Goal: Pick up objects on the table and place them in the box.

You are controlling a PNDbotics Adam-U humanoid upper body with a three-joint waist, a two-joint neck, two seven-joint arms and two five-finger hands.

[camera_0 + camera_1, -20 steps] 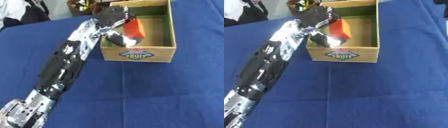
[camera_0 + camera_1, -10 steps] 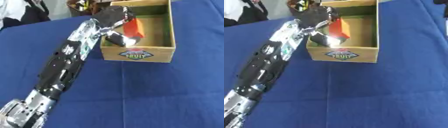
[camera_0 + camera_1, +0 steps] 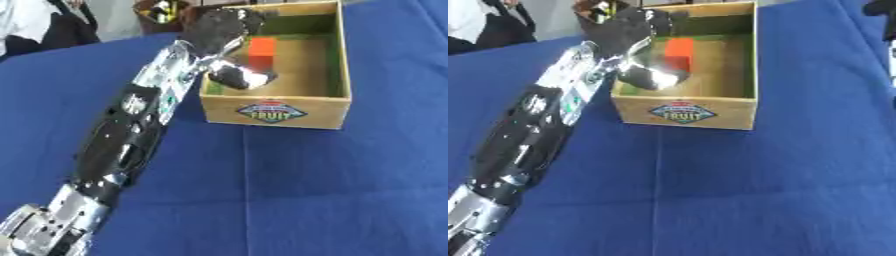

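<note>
A wooden box [image 3: 276, 113] with a FRUIT label on its front wall stands at the far middle of the blue table. A red-orange block [image 3: 261, 50] rests upright on the box's floor, toward the back left. My left arm reaches in from the lower left. Its left hand [image 3: 217, 31] hovers over the box's left wall. It is open, with its fingers relaxed above the back left corner and its silver thumb [image 3: 241, 78] low inside the box. The block stands just right of the hand, apart from the fingers. My right hand shows at the top right edge of the right eye view.
Blue cloth [image 3: 332, 190] covers the table in front of and beside the box. A dark container of small things [image 3: 161, 11] sits behind the box's left corner.
The left hand had the red-orange block between thumb and fingers above the box. It has let go, the block now stands on the box floor, and the fingers have spread.
</note>
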